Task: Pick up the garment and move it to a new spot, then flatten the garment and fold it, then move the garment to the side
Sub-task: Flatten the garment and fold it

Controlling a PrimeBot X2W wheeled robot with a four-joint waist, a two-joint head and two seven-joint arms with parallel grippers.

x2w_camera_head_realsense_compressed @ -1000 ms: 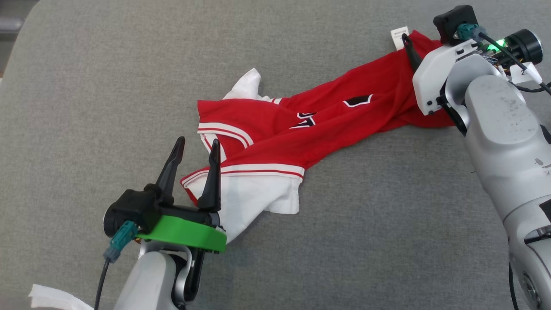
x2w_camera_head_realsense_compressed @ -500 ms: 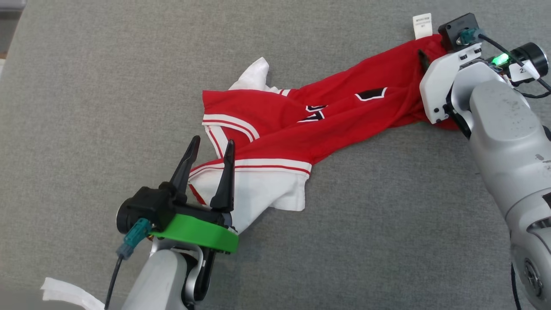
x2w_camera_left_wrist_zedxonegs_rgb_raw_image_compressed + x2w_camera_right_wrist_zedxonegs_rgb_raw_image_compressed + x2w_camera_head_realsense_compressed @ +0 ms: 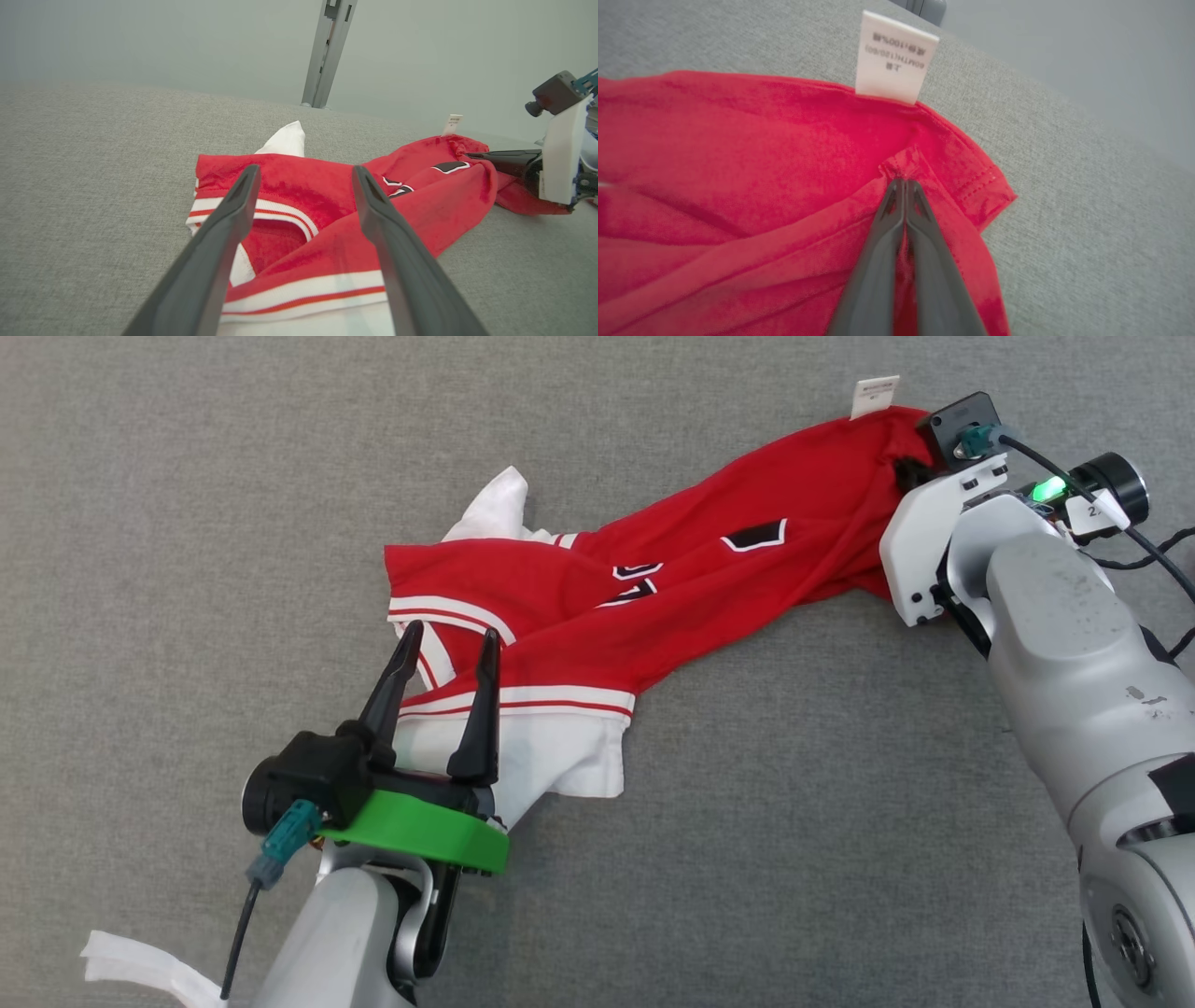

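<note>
Fingers (image 3: 873, 261) of my right hand (image 3: 902, 183) are pressing together on a small ridge of the red jersey garment with white-and-red striped bands (image 3: 653, 607). They are pinching it just beside its white care label (image 3: 894, 60), at the far right end of the cloth. The garment is lying bunched and twisted in a long diagonal across the grey fabric-covered tabletop (image 3: 187, 523), with its white, striped end nearest me on the left. My left hand (image 3: 450, 639) is hanging over that striped end with its fingers spread wide and gripping nothing. Whether its tips are touching the cloth I cannot tell.

I am judging this to be the flattening step: taking hold of the garment so it can be spread out. Only one end is secured. The next move is calling for my right hand to draw the pinched cloth out toward the near side. Then that hand should be opening, so the cloth is left lying spread on the table.
</note>
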